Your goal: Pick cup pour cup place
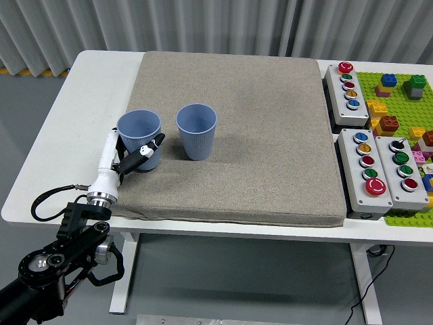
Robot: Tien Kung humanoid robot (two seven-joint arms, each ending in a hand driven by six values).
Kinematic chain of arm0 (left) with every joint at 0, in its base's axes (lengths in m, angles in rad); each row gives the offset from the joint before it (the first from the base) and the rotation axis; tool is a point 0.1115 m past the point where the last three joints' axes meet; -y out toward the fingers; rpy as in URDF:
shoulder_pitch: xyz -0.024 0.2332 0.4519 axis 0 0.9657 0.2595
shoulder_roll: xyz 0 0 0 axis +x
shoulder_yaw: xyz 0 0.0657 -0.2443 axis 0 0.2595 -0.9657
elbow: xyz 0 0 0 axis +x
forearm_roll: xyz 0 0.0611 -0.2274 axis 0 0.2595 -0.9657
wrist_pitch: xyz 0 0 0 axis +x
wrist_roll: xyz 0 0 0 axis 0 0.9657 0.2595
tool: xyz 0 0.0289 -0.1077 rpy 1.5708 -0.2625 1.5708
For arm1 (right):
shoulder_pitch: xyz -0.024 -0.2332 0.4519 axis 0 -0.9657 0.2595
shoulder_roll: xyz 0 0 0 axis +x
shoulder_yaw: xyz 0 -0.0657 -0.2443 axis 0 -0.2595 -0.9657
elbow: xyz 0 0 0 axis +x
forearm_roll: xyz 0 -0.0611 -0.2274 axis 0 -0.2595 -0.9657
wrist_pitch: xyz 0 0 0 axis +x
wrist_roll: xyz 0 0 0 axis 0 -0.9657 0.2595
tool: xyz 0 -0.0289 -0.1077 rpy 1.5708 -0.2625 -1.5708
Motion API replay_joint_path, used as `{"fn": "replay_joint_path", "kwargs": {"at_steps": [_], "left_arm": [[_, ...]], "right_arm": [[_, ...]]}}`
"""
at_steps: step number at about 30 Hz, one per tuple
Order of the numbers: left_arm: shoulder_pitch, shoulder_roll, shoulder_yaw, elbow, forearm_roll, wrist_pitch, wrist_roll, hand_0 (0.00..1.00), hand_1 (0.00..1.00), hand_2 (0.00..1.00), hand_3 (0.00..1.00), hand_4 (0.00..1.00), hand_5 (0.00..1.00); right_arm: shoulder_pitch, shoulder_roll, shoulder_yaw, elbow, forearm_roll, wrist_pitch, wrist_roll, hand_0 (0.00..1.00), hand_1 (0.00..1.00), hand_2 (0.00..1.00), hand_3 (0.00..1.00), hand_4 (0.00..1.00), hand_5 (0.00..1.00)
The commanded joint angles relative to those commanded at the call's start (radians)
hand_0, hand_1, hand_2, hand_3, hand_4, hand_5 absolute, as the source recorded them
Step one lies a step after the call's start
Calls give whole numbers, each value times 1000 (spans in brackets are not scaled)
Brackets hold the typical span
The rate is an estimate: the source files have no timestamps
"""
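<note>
Two blue ribbed cups stand upright on the grey mat (257, 122). The left cup (140, 133) is near the mat's left edge, and the right cup (196, 130) stands a short gap away from it. My left hand (130, 157) reaches in from the lower left. Its white and black fingers are wrapped around the lower part of the left cup, one on each side. What is inside either cup cannot be made out. The right arm does not show.
Three grey button boxes (369, 162) line the mat's right side. To the right of them lies a green baseplate (406, 101) with coloured bricks. A black cable (51, 196) loops from my left wrist over the table's front left corner.
</note>
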Motion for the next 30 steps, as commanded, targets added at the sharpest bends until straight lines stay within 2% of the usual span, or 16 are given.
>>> {"fn": "replay_joint_path", "kwargs": {"at_steps": [1,2,17,30], "left_arm": [[1,0,1,1,2,-1,1,714,720,822,825,924,426],[1,-1,1,1,2,-2,1,748,760,873,841,923,432],[8,1,-3,-4,13,-4,7,749,766,874,842,912,417],[58,21,-27,-52,51,-3,15,758,761,861,843,918,420]], "right_arm": [[0,0,0,0,0,0,0,642,600,508,580,2,2],[0,0,0,0,0,0,0,642,600,508,580,2,2],[-3,1,2,0,-7,1,-1,642,600,508,580,2,2],[-5,2,7,-1,-28,8,-2,642,600,507,579,2,2]]}}
